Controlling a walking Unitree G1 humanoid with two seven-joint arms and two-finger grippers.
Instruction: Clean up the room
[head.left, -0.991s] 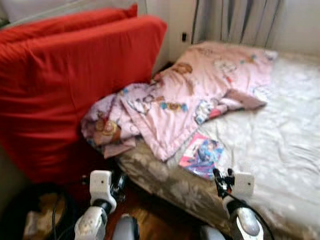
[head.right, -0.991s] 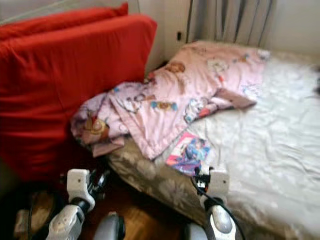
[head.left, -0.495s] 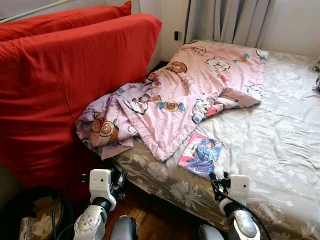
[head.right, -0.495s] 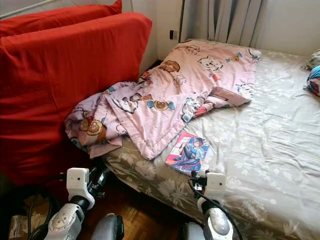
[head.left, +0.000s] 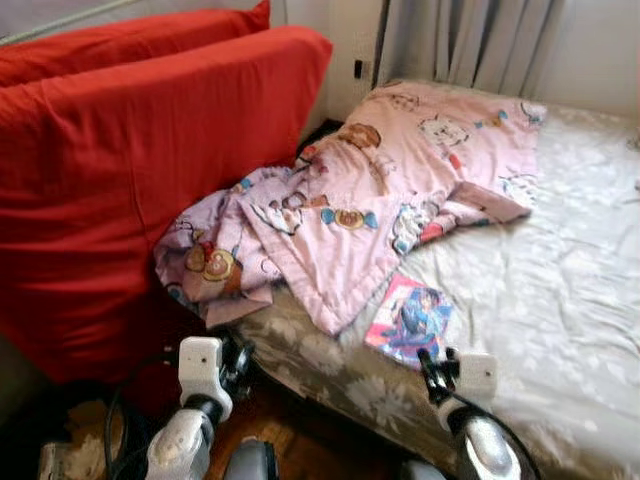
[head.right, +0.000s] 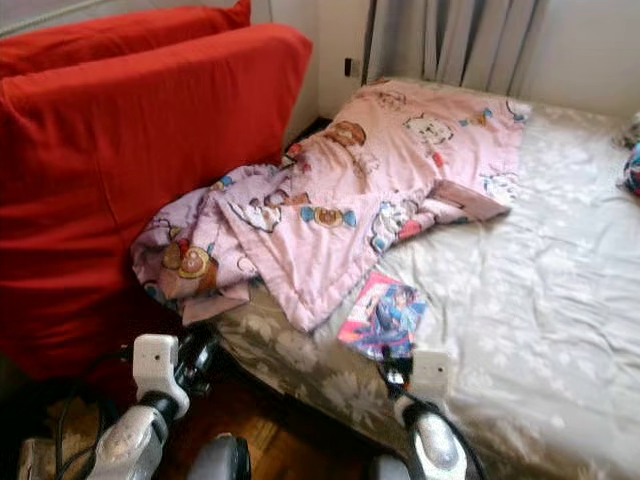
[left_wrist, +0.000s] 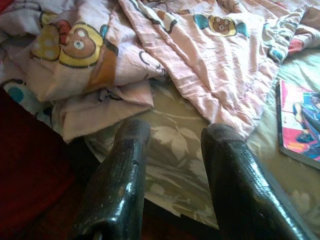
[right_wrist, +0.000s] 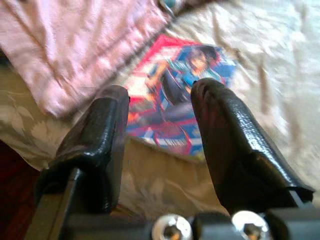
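A crumpled pink cartoon-print blanket (head.left: 380, 200) lies across the near corner of the bed (head.left: 560, 300), one end hanging off toward the red cushions. A colourful comic book (head.left: 410, 320) lies flat on the sheet near the bed's front edge, just past the blanket's corner. My right gripper (right_wrist: 159, 97) hovers open just short of the book (right_wrist: 175, 105), its fingers on either side of it in the right wrist view. My left gripper (left_wrist: 175, 132) is open low by the bed's corner, pointing at the blanket's hanging end (left_wrist: 100, 70).
Two big red cushions (head.left: 130, 170) lean upright to the left of the bed. Grey curtains (head.left: 460, 40) hang behind the bed. Dark wood floor (head.left: 300, 440) lies between me and the bed, with cables and clutter (head.left: 80, 450) at the lower left.
The view has shifted slightly and gone blurrier as the camera moves. The right gripper has come a little closer to the book. Blanket and book lie as before.
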